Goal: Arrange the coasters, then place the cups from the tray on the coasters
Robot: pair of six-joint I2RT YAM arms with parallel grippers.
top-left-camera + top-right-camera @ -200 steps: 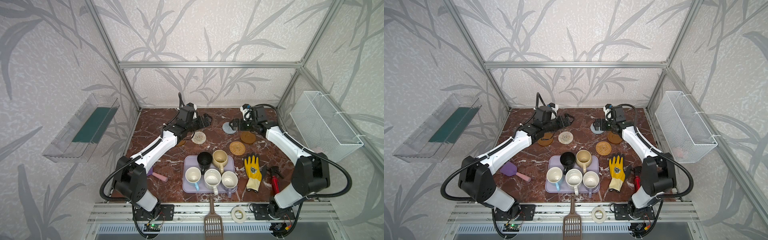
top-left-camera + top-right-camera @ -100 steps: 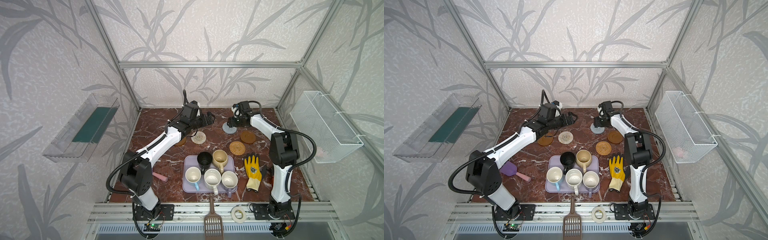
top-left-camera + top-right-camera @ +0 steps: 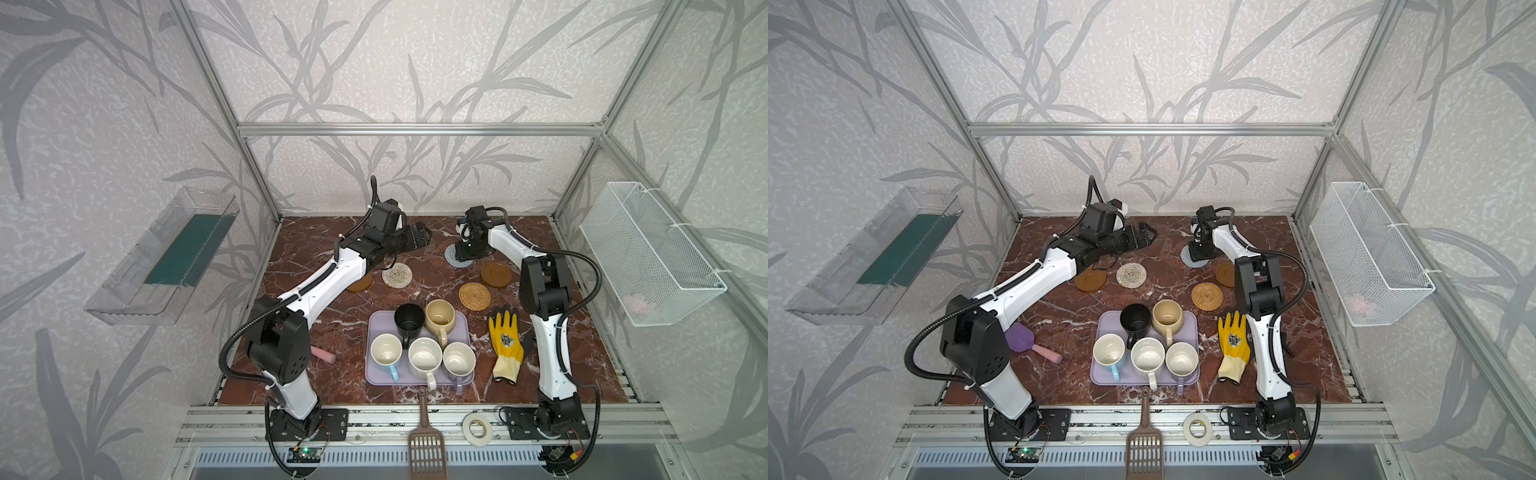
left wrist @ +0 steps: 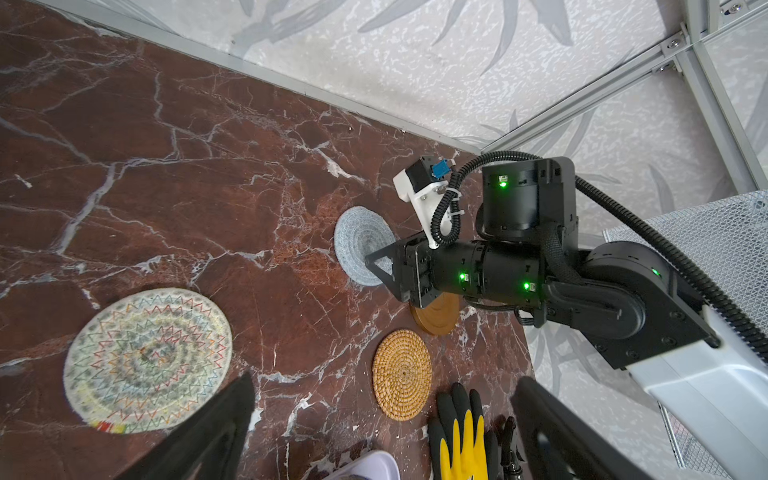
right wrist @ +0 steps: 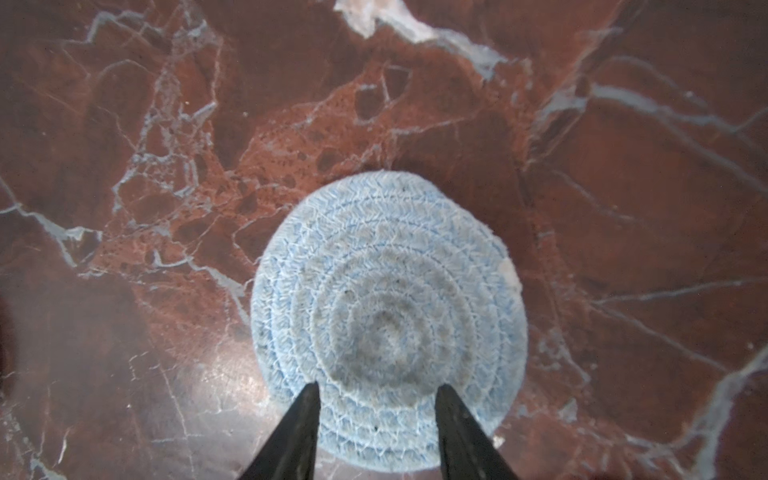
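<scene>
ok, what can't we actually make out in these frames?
- right gripper on the grey-blue coaster: the right wrist view shows its tips over the coaster, but not whether it is gripped or only touched. In both top views the gripper's own body hides the tips.
- pink item in the wire basket: blurred behind the mesh in both top views.
- green item in the clear wall bin: only a flat shape shows through the plastic.

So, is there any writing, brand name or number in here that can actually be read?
No text here can be read.
Yellow glove: a dark round badge printed on its back, too small to make out.
Nothing else shows any lettering.
</scene>
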